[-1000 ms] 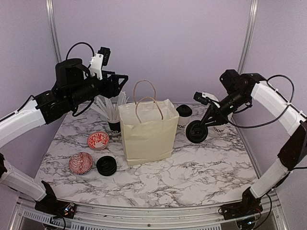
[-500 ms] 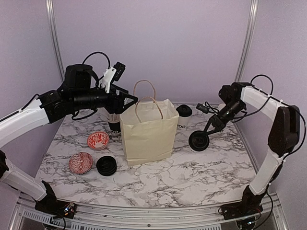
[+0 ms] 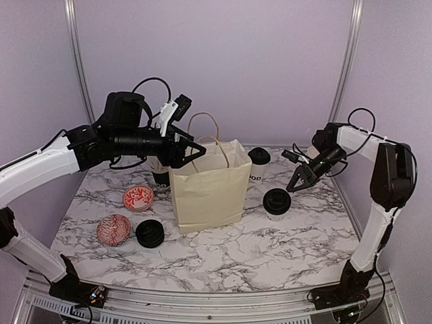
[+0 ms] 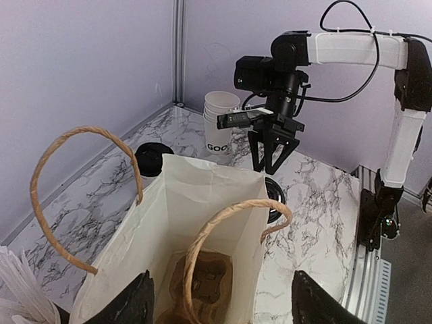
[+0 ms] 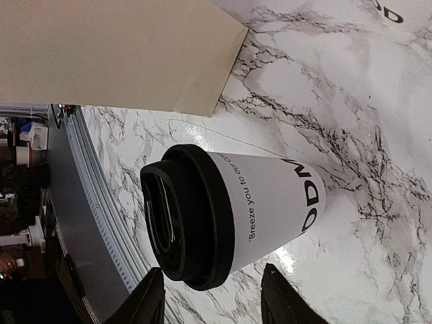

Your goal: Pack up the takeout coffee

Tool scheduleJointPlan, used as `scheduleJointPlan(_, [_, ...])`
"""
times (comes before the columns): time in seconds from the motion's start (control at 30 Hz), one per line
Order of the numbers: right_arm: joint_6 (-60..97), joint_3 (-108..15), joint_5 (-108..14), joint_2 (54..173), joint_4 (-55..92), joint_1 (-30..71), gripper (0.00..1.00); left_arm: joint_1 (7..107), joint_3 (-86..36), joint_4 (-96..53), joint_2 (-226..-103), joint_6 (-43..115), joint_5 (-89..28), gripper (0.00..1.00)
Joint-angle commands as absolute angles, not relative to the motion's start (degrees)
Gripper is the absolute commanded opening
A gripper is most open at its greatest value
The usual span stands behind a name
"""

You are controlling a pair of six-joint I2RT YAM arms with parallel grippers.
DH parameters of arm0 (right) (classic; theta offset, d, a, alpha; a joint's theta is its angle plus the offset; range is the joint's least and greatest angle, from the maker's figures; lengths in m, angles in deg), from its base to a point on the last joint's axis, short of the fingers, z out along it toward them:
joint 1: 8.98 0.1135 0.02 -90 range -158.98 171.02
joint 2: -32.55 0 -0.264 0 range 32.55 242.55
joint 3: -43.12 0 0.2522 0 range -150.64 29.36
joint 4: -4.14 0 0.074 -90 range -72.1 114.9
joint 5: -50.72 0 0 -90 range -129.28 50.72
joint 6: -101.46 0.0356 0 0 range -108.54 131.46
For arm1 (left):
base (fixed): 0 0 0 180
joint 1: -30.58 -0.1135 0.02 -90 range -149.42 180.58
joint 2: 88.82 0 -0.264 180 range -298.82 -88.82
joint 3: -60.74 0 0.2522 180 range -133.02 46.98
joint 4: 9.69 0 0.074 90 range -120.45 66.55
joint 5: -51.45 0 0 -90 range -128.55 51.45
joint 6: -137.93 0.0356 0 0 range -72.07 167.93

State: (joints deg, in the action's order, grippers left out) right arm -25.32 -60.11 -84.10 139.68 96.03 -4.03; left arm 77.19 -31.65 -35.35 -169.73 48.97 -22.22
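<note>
A takeout coffee cup point(image 3: 277, 202), white with a black lid, stands upright on the marble to the right of the paper bag point(image 3: 209, 189). My right gripper point(image 3: 301, 179) is open just up and right of it, not touching. In the right wrist view the cup point(image 5: 236, 212) lies just ahead of the spread fingers point(image 5: 145, 304). A second lidded cup point(image 3: 258, 157) stands behind the bag. My left gripper point(image 3: 194, 150) is open over the bag's mouth point(image 4: 202, 196). A cardboard cup carrier point(image 4: 202, 280) sits inside the bag, with no cups in it.
A black cup of white sticks point(image 3: 159, 164) stands left of the bag. Two red-patterned bowls point(image 3: 138, 198) point(image 3: 113, 229) and a loose black lid point(image 3: 149, 233) lie at front left. A stack of lidless white cups point(image 4: 219, 125) stands at the back right.
My right gripper lowered the tilted cup onto the table, let it go upright and drew back to the right. My left gripper moved right to above the bag's mouth.
</note>
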Motion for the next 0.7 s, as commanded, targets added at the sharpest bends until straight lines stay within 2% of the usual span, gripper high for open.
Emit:
scheduleJointPlan(0.0, [-25.0, -62.8, -85.5, 138.8, 96.2, -5.0, 0.53, 78.5, -33.7, -35.9, -172.8, 50.5, -19.0, 0.71])
scheduleJointPlan(0.1, [-24.8, -63.0, -83.7, 136.7, 94.6, -5.0, 0.59, 78.7, -35.0, -36.0, -174.8, 50.5, -20.7, 0.69])
scheduleJointPlan(0.17, [-24.4, -63.4, -83.4, 135.1, 93.4, -5.0, 0.61, 78.8, -36.4, -35.9, -176.3, 50.4, -21.1, 0.61])
scheduleJointPlan(0.27, [-23.2, -63.8, -83.3, 132.4, 91.1, -5.0, 0.62, 79.6, -41.1, -37.0, -178.1, 50.2, -19.1, 0.12])
scheduleJointPlan(0.3, [-22.9, -63.9, -83.6, 131.5, 90.6, -5.0, 0.62, 80.4, -43.4, -37.9, -178.2, 50.5, -18.5, 0.03])
scheduleJointPlan(0.33, [-22.8, -64.0, -84.3, 130.6, 90.0, -5.1, 0.62, 81.4, -45.3, -38.4, -177.7, 50.9, -19.3, 0.0])
scheduleJointPlan(0.43, [-24.3, -64.8, -86.7, 128.2, 89.2, -4.4, 0.63, 82.5, -46.8, -37.9, -175.5, 51.5, -19.9, 0.0])
scheduleJointPlan(0.67, [-28.2, -63.1, -86.5, 123.8, 85.4, 2.2, 0.69, 83.5, -41.8, -38.1, -177.1, 50.9, -17.8, 0.0])
